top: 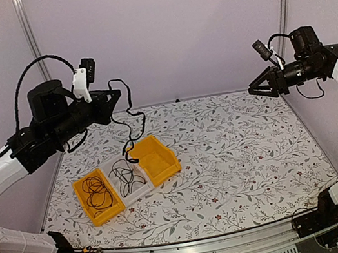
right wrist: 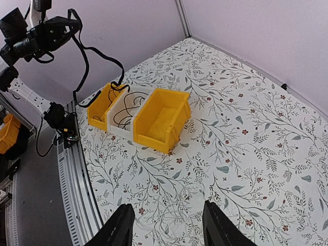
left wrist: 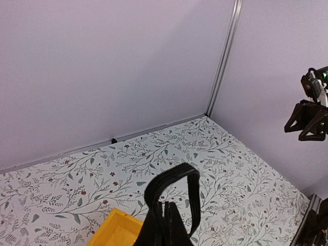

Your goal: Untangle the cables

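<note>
Black cable [left wrist: 171, 173] hangs from the left end effector [top: 117, 97], pinched on it, down to the bins [top: 163, 170]; the right end effector [top: 257, 90], spread and empty, should take the lower slack.

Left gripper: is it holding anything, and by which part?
A black cable, pinched at a bend along its length by the shut left gripper; the rest hangs toward the white bin.

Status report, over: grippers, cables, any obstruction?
Left gripper shut on black cable, lifted, tail at white bin. Right gripper open, empty. Nothing in the way.
</note>
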Robot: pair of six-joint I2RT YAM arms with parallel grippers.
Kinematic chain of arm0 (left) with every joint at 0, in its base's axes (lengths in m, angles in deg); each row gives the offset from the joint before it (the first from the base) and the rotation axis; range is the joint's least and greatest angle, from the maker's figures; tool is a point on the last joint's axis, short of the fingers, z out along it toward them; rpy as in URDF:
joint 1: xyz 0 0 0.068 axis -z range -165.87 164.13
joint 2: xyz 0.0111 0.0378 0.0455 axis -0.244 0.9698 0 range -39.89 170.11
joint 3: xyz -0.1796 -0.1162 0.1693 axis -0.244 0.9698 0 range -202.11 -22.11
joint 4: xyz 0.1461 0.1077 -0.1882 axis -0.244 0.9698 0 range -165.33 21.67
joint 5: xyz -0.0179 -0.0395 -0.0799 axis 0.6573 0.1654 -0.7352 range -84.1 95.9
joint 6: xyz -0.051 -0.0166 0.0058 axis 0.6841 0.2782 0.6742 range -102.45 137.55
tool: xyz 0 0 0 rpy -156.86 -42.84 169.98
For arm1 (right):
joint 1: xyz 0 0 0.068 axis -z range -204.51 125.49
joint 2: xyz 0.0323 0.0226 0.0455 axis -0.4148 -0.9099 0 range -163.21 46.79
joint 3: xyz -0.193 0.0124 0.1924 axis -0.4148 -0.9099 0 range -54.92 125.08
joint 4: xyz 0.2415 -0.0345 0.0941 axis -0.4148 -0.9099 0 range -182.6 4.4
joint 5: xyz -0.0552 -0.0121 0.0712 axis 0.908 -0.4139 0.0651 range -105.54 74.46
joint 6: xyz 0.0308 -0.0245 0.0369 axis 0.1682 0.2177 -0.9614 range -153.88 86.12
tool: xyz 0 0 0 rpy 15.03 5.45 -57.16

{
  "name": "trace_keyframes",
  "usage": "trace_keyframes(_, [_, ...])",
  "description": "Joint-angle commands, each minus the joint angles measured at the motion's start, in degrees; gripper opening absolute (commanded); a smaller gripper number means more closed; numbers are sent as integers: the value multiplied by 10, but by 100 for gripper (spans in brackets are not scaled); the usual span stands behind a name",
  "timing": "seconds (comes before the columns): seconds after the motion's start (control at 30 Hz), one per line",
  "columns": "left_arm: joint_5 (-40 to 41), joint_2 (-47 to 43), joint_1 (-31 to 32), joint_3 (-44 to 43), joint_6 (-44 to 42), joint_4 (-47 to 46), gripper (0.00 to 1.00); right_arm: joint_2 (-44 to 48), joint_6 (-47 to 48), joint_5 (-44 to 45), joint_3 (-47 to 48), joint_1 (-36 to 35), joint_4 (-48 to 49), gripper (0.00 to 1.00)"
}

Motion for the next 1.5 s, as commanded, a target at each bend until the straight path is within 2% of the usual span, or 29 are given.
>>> trace_keyframes(0.0, [0,-12,-22,6,-10,17,0,15,9,7,-13,-3,6,50])
trace_keyframes(0.63, [1,-83,-78,124,13,9,0,19,19,19,-26,-3,0,50])
trace_keyframes(1.13, [-9,-55,-82,18,-21,31,0,16,17,18,-32,-3,4,50])
trace_keyframes(1.47, [-1,-70,-84,40,-18,42,0,16,18,19,-40,-3,6,50])
